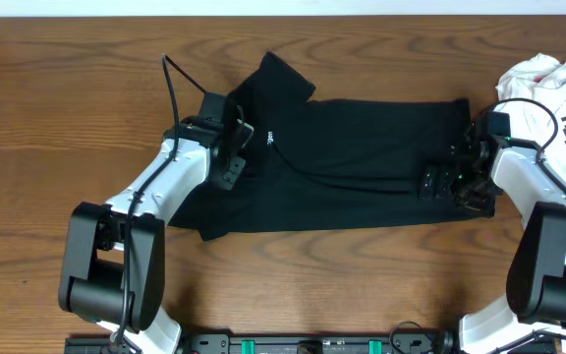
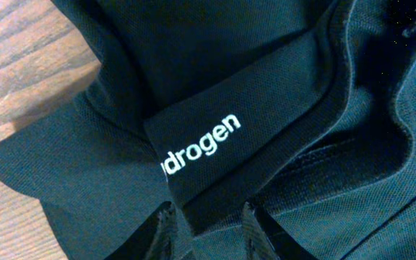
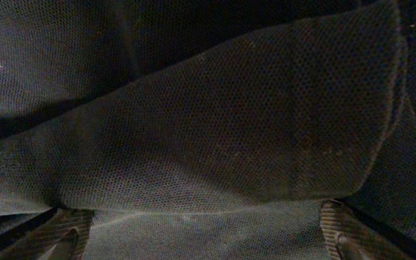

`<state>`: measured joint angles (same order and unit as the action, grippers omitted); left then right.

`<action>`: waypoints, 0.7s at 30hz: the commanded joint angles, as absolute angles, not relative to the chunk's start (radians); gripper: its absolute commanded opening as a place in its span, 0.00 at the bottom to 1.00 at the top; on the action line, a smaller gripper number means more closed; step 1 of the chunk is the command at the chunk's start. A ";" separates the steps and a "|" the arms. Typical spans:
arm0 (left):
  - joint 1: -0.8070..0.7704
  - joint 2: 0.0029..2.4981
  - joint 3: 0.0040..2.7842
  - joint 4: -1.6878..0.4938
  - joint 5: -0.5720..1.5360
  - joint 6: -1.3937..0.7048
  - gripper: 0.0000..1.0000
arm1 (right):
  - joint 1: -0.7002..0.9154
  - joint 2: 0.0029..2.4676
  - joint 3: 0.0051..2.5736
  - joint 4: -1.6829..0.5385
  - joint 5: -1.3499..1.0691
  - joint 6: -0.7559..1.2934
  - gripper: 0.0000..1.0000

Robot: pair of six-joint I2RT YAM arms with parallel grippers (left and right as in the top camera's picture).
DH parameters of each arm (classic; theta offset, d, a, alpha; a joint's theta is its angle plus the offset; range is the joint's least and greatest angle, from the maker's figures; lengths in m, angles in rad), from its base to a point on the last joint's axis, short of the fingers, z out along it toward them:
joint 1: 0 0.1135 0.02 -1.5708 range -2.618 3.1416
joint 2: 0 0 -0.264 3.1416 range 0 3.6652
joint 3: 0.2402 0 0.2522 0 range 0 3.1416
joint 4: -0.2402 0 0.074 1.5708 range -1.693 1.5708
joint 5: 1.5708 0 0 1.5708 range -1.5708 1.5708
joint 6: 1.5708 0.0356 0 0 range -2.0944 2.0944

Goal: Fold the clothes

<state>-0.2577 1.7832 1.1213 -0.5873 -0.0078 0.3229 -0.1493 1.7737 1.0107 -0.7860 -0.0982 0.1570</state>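
Note:
A black polo shirt [image 1: 362, 157] lies spread across the middle of the table, with its collar end at the left. Small white lettering shows on a folded flap [image 2: 201, 144]. My left gripper [image 1: 236, 147] is at the shirt's left end. In the left wrist view its fingers [image 2: 206, 220] are drawn close together with an empty gap between them. My right gripper [image 1: 457, 177] is at the shirt's right edge. In the right wrist view its fingers [image 3: 201, 235] are spread wide over the black cloth [image 3: 193, 123], which fills the view.
A crumpled white garment [image 1: 550, 84] lies at the far right edge, behind my right arm. Bare wooden table [image 1: 57, 108] shows to the left of the shirt and in front of it.

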 commanded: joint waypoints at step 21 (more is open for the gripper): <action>-0.252 1.781 1.080 -0.487 -0.021 0.336 0.31 | -0.156 1.784 1.002 -0.785 -0.086 0.163 0.99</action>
